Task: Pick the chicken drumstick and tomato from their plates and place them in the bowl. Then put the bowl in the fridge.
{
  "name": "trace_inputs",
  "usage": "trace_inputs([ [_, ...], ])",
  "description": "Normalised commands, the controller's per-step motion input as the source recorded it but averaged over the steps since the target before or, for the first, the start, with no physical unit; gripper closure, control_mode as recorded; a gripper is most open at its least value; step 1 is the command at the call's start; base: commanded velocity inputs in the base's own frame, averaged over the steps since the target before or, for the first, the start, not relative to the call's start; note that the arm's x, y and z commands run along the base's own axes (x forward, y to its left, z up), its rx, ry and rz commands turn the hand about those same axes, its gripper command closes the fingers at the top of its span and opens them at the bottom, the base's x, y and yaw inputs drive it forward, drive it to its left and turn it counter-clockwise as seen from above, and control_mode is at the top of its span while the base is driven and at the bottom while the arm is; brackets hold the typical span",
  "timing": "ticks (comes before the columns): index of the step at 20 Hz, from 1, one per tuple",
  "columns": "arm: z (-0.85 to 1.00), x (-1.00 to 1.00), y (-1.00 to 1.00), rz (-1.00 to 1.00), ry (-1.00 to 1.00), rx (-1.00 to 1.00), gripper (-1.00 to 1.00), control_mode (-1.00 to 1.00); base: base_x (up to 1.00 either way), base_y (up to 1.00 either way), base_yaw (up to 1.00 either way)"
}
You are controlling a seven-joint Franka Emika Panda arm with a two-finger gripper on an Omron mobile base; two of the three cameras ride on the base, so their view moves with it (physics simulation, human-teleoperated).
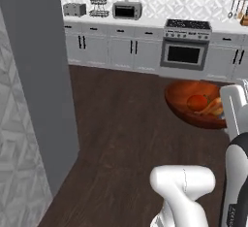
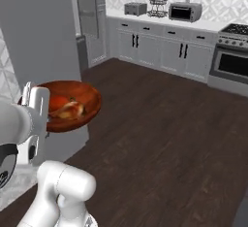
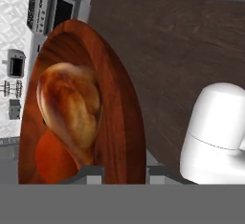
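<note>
The reddish-brown bowl [image 1: 181, 102] [image 2: 89, 107] [image 3: 119, 98] hangs in the air above the dark floor. My gripper [image 1: 225, 118] [image 2: 47, 120] [image 3: 125, 173] is shut on its near rim. Inside it lie the red tomato [image 1: 196, 102] [image 2: 57, 101] [image 3: 52, 158] and the brown chicken drumstick [image 1: 212, 107] [image 2: 70, 109] [image 3: 72, 103], touching each other. The tall grey fridge [image 1: 38, 75] [image 2: 43, 37] stands to the left of the bowl, showing a flat grey face. The plates are out of view.
Grey cabinets [image 1: 111, 46] with a toaster [image 1: 74, 9], a microwave [image 1: 127, 10] and a stove with oven [image 1: 186, 46] line the far wall. Open dark wood floor [image 1: 121, 124] lies between me and them. My own white arm [image 1: 181, 187] rises in the foreground.
</note>
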Motion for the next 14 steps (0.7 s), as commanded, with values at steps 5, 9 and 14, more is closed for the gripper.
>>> trace_inputs([
  [5,0.0,0.0,0.0,0.0,0.0,0.0,1.0,1.0,0.7,0.0,-0.38],
  [9,0.0,0.0,0.0,0.0,0.0,0.0,1.0,1.0,0.79,0.0,-0.36],
  [14,0.0,0.0,0.0,0.0,0.0,0.0,1.0,1.0,0.89,0.0,-0.35],
])
